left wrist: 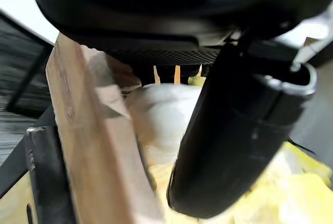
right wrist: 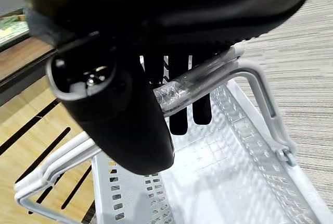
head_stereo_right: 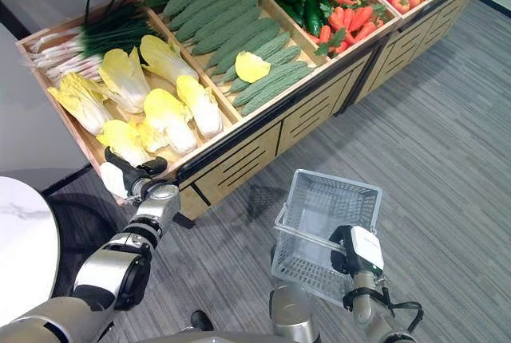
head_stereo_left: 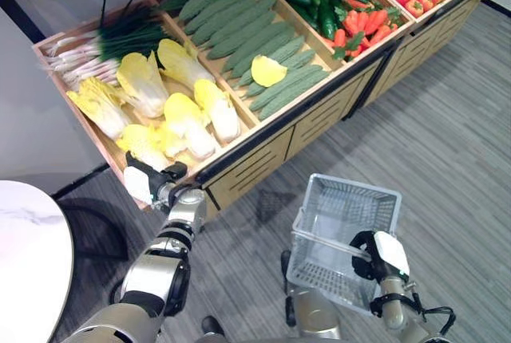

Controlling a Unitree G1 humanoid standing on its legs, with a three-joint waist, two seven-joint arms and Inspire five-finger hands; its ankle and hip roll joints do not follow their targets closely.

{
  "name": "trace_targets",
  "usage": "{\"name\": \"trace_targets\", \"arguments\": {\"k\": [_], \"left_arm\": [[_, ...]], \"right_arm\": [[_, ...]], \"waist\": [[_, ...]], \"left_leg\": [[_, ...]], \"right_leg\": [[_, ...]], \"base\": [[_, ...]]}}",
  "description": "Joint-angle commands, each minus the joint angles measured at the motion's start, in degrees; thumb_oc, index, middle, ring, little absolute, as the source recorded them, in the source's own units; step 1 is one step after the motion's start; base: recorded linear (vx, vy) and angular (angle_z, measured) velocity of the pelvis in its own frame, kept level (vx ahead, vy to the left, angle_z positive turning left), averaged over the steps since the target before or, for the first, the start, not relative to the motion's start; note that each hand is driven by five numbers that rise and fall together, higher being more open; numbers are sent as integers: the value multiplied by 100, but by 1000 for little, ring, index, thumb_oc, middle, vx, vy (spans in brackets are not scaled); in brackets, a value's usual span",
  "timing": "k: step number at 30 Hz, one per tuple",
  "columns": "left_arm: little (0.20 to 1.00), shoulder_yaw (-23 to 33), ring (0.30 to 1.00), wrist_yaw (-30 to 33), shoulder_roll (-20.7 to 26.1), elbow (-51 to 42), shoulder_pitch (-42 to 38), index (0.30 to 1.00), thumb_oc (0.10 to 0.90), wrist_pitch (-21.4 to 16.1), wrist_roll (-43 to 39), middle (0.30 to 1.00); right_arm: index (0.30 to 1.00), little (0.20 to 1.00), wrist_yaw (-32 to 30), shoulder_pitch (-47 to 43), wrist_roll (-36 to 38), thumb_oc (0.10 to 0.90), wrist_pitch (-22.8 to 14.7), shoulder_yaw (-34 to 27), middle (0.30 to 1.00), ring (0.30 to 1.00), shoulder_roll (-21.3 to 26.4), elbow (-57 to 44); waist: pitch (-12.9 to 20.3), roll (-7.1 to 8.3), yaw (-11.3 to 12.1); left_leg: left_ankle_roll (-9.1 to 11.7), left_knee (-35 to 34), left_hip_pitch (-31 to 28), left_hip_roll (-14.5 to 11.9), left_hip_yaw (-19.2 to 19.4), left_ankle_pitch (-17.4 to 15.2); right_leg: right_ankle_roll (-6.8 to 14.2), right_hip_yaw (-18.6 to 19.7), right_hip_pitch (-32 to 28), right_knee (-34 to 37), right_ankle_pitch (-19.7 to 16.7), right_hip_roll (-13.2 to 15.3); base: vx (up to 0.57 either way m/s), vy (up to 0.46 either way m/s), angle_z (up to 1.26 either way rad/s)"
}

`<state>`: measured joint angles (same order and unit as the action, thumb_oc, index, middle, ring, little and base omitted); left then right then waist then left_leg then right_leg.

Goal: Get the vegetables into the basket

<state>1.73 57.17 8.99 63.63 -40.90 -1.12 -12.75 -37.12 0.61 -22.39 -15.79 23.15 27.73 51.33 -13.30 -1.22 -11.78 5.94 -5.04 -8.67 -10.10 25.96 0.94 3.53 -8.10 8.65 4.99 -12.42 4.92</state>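
Napa cabbages (head_stereo_left: 185, 116) are lying in the wooden crate's (head_stereo_left: 239, 137) left bin; left hand (head_stereo_left: 152, 182) is reaching its near corner, finger state unclear. Right hand (head_stereo_left: 382, 257) is clamping the grey basket's (head_stereo_left: 343, 207) handle (right wrist: 208, 81).

Two silver-grey segmented arms end in dark hands: left hand (head_stereo_left: 152, 180) and right hand (head_stereo_left: 382, 257), the back of each apparently bearing a white cover.
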Motion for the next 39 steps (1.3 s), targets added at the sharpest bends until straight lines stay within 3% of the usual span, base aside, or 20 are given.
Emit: {"name": "trace_targets", "arguments": {"k": [1,7,12,16,17,18,19,22,25,27,29,30,31,32,33,34,35,36,37,39], "left_arm": [[300,270,300,-265,1,911,104,300,400,388,-887,300],[300,119,300,-523,33,1067,-242,300,400,484,-989,300],[300,283,300,-25,30,525,-412,300,400,164,-1193,300],[300,365,300,1355,32,-1734,-179,300,400,-631,-527,300],[300,357,300,1625,11,-2380,24,300,400,-732,-232,300],[300,353,300,1638,4,-2410,43,300,400,-715,-219,300],[300,431,300,1967,37,-3510,396,300,400,-873,423,300],[300,548,300,2019,61,-4619,697,300,400,-963,956,300],[300,250,300,1564,85,-6289,954,300,400,-1124,1773,300],[300,197,300,1349,63,-6455,1108,300,400,-1237,1723,300],[300,-147,300,625,188,-6956,1313,300,400,-1613,1584,300],[300,-149,300,610,192,-6960,1323,300,400,-1619,1572,300],[300,-751,300,-2039,668,-7526,2056,300,400,-2542,-482,300],[300,-906,300,-3432,986,-7627,2405,300,400,-2648,-2005,300],[300,-932,300,-4578,1356,-7748,2664,300,400,-2502,-3062,300],[300,-896,300,-5033,1363,-7731,2826,300,400,-2439,-3620,300],[300,-1066,300,-5772,1262,-7648,2962,300,400,-2073,-4431,300],[300,-1063,300,-5787,1266,-7638,2959,300,400,-2074,-4443,300],[300,-1109,300,-6592,1352,-7781,3303,300,400,-1614,-4860,300],[300,-1300,300,-7095,1383,-7814,3564,300,400,-1273,-5123,300]], "right_arm": [[300,300,-331,-252,-37,400,-477,282,300,300,83,-280],[300,300,-265,-330,25,400,-568,359,300,300,186,-338],[300,300,-316,-260,47,400,-520,248,300,300,153,-245],[300,300,-473,-165,91,400,-352,7,300,300,-22,-38],[300,300,-487,-167,115,400,-321,-40,300,300,-83,12],[300,300,-488,-164,114,400,-322,-39,300,300,-87,13],[300,300,-467,-140,155,400,-271,-111,300,300,-215,54],[300,300,-386,-80,176,400,-163,-217,300,300,-299,81],[300,300,-319,-27,183,400,-109,-316,300,300,-400,382],[300,300,-292,19,183,400,-126,-319,300,300,-423,393],[300,300,-261,27,238,400,-85,-412,300,300,-439,482],[300,300,-260,32,239,400,-87,-414,300,300,-444,484],[300,300,-101,8,371,400,37,-631,300,300,-381,382],[300,300,2,-9,399,400,110,-737,300,300,-288,341],[300,300,108,5,353,400,181,-781,300,300,-182,207],[300,300,166,62,241,400,236,-795,300,300,-129,45],[300,300,225,88,142,400,278,-845,300,300,-101,12],[300,300,226,88,141,400,279,-846,300,300,-102,9],[300,300,314,151,-41,400,348,-970,300,300,-68,-124],[300,300,420,173,-132,400,356,-1046,300,300,-77,-91]], "waist": [[-63,399,0],[-90,373,-13],[-90,360,22],[-138,388,147],[-148,409,183],[-136,418,184],[-106,471,257],[-13,509,324],[100,502,429],[157,521,455],[202,501,498],[207,506,500],[238,457,542],[253,422,561],[291,406,555],[352,423,535],[369,408,528],[382,414,528],[442,404,509],[471,393,508]], "left_leg": [[160,4,106,-74,-378,-364],[162,4,84,-72,-380,-355],[162,4,19,-58,-416,-375],[152,4,-20,-61,-507,-403],[146,4,-22,-60,-532,-411],[144,4,-4,-52,-534,-389],[127,4,-8,-42,-549,-415],[99,4,-31,-27,-581,-471],[51,4,-68,17,-686,-564],[33,4,-42,40,-704,-548],[12,4,-36,65,-752,-558],[11,4,-35,67,-755,-559],[-9,4,-47,107,-788,-552],[-8,4,-81,109,-775,-568],[-2,4,-112,110,-749,-571],[-1,4,-117,120,-715,-568],[-3,4,-164,115,-699,-589],[-4,4,-143,120,-698,-576],[-11,4,-181,131,-669,-598],[-20,4,-205,141,-653,-609]], "right_leg": [[442,-255,-598,1,743,350],[451,-269,-615,1,746,350],[450,-302,-715,1,775,367],[440,-390,-815,1,808,404],[437,-407,-831,1,816,413],[431,-405,-813,1,802,420],[424,-409,-843,1,809,439],[417,-402,-889,1,827,456],[432,-435,-983,1,847,486],[425,-436,-970,1,827,508],[425,-463,-991,1,824,532],[426,-465,-992,1,825,534],[439,-493,-1017,1,806,563],[447,-508,-1050,1,802,574],[459,-505,-1074,1,797,588],[462,-494,-1069,1,793,600],[473,-485,-1113,1,805,597],[470,-482,-1091,1,796,602],[479,-465,-1104,1,804,612],[489,-445,-1127,1,811,614]], "base": [[0,0,0],[0,0,0],[0,6,2],[-20,-2,4],[-34,-16,7],[-37,-16,21],[-28,-10,20],[-5,-2,5],[-16,36,21],[-34,26,17],[-21,32,17],[-51,70,12],[-44,84,6],[-40,111,4],[6,67,0],[12,56,-1],[0,0,0],[5,44,3],[0,34,2],[-4,31,-7]]}}
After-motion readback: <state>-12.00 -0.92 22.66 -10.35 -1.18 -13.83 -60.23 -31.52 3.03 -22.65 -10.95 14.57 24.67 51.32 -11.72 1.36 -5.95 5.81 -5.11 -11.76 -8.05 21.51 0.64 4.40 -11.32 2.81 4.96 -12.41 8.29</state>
